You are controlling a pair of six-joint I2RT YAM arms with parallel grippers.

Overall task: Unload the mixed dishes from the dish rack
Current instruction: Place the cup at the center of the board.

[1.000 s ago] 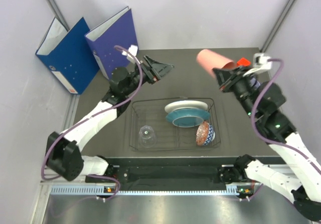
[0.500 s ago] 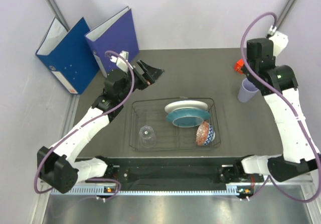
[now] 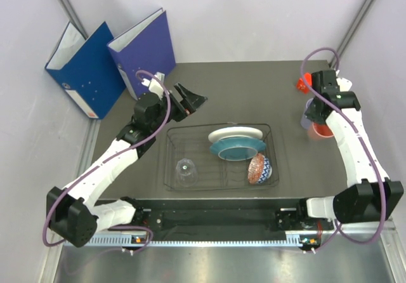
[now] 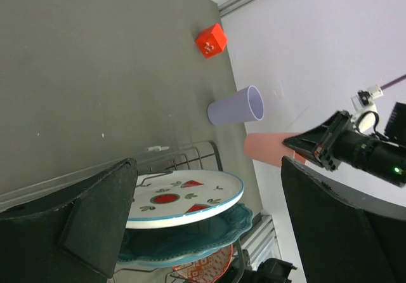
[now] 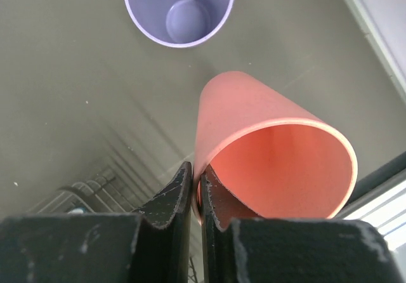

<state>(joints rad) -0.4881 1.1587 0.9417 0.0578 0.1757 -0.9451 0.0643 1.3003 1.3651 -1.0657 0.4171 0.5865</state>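
Salmon-pink cup (image 5: 247, 105) rim pinched by down-pointing right jaws

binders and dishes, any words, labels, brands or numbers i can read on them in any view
No text is readable in any view.
On the blue binders: pale spine labels, their marks too small and blurred to read.
On the white plate: red-green picture marks, no letters.
On the lavender cup and the salmon-pink cup: plain, no print visible.
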